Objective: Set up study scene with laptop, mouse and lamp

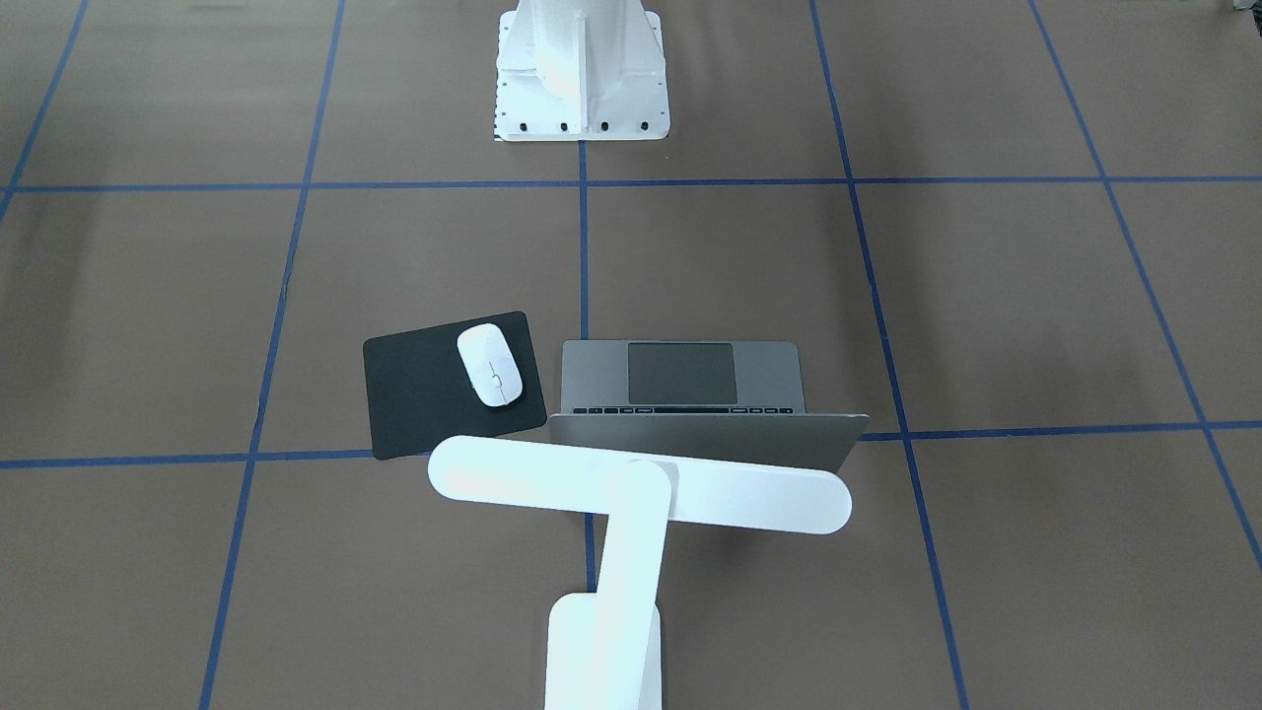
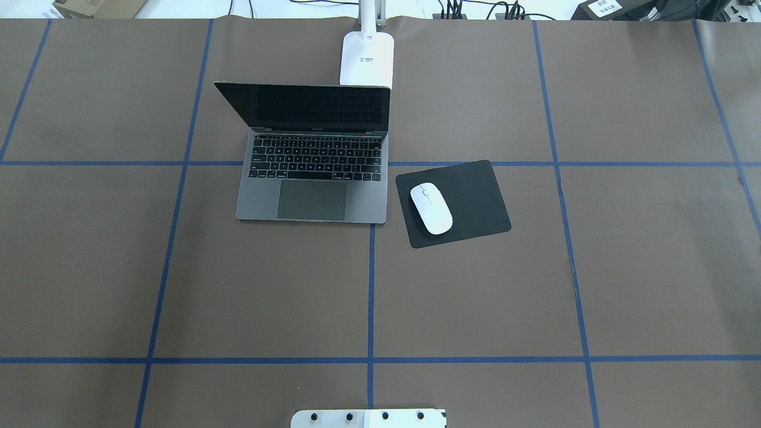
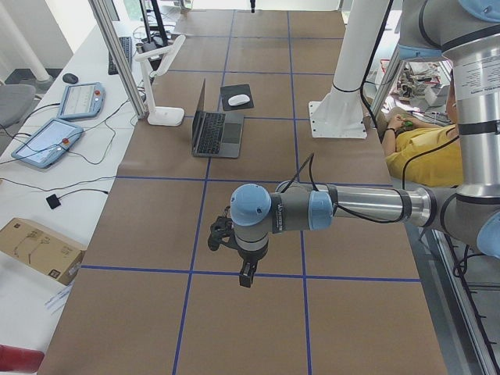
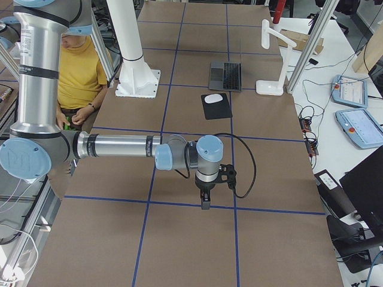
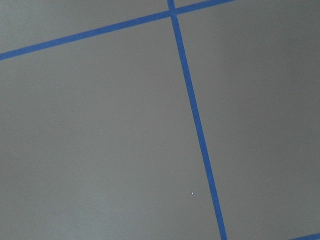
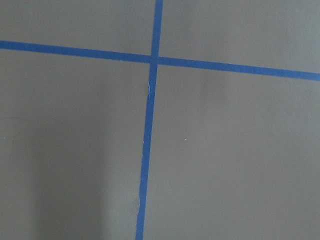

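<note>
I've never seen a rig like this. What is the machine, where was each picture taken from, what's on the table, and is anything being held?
This is a robot with two arms at a brown table marked with blue tape. Two pictures look down on the table, one from behind the robot, one facing it; two look along it from its ends; two come from wrist cameras and show only bare table. On it stand an open laptop, a white mouse on a black mat, and a white lamp behind the laptop's screen. The left gripper and right gripper hang over the table away from these things; nothing shows in either.
</note>
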You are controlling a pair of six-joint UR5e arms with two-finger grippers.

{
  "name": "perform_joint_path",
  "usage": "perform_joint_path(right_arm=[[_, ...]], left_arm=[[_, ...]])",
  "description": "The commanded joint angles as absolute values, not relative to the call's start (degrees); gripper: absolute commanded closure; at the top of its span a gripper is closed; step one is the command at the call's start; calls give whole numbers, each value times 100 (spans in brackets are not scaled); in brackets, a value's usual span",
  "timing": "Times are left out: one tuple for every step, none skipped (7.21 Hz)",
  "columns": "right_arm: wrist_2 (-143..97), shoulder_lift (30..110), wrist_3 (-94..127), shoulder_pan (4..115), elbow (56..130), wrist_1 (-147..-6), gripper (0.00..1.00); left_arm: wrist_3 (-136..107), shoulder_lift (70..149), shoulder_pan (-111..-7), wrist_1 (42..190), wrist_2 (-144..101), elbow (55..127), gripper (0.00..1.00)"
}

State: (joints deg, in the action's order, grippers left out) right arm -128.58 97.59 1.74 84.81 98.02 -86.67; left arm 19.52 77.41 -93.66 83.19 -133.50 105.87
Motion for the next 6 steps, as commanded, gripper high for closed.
perform_joint_path(right_arm=[[-12858,9738,176,8481,9817,-8666,0],[-12858,9738,193,8481,9826,-8666,0],[-12858,9730,193,8481,9817,-8666,0],[-12876,9729,185,8481,9826,-8666,0],[-12885,9729,185,8481,9817,-8623,0],[-12893,9729,185,8481,9809,-8535,0]], left_arm=[[1960,7769,-9369,8411,-13351,10591,0],[1934,7778,-9369,8411,-13342,10591,0],[1934,7778,-9369,8411,-13350,10600,0],[1942,7770,-9369,8411,-13351,10608,0],[1942,7770,-9369,8411,-13351,10608,0],[1942,7770,-9369,8411,-13351,10608,0]])
